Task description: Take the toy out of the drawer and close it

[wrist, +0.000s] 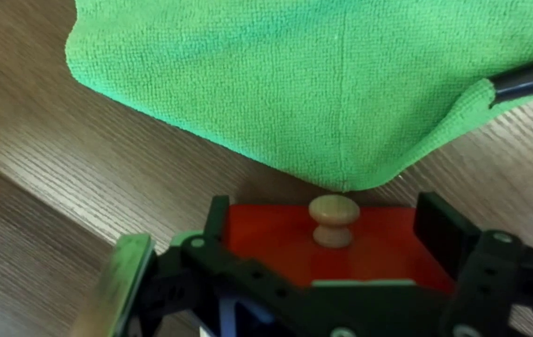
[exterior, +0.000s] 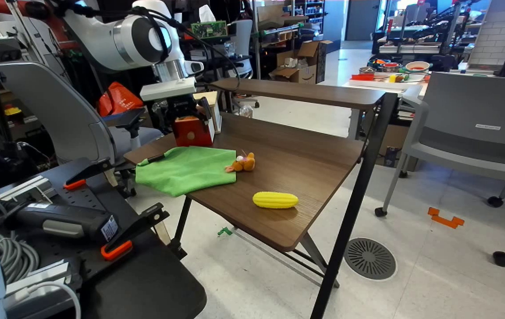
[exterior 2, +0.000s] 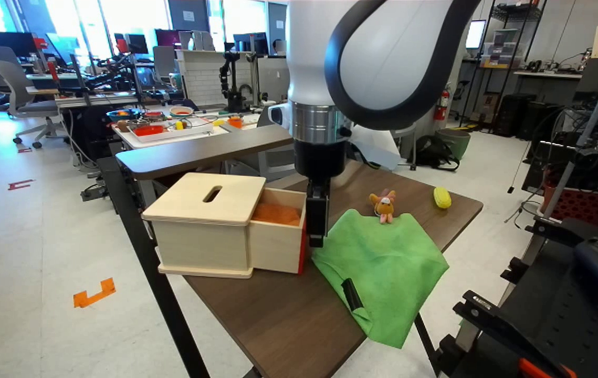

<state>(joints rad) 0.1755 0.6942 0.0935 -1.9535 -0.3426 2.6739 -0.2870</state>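
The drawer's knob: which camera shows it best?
The wrist view: the knob stands there whole and large against the red drawer front. In an exterior view the knob is just a small, faint disc; in an exterior view the drawer is seen from its side, with no knob in sight.

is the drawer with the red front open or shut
Open: in an exterior view, the drawer juts out of the wooden box, and part of its inside shows from above.

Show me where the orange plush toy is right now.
In an exterior view, the plush toy sits at the right edge of the green cloth, on the table.
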